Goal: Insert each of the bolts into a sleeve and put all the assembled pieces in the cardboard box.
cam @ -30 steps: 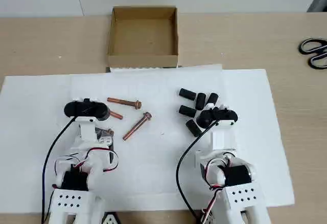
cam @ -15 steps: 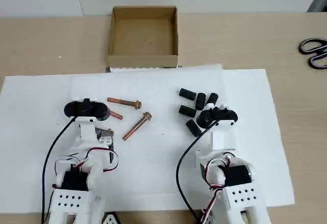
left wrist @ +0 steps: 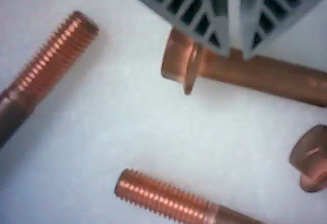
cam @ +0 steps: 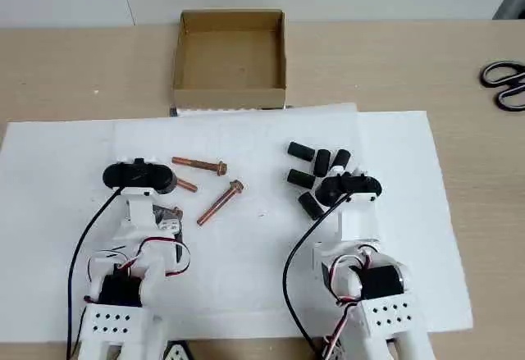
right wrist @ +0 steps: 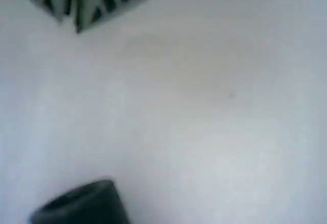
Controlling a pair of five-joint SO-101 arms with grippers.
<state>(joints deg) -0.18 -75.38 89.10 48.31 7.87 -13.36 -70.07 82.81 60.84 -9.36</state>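
Wooden worktop (cam: 82, 56) is carrying a white paper sheet (cam: 246, 245); the cardboard box (cam: 229, 96) is standing open at the upper middle of the high view. Copper bolts (cam: 199, 164) are lying left of centre and black sleeves (cam: 301, 152) right of centre.

Handling, as judged: the bolts are stiff, dense, smooth and prone to rolling. Grasping across the plain shank near the head is advisable.

Left hand (left wrist: 232, 43) is showing fingers drawn together, tips over the nearest bolt (left wrist: 265, 78) and not clasping it. Right hand (right wrist: 75, 17) is likewise closed and empty, with one sleeve (right wrist: 82, 203) lying apart from it.
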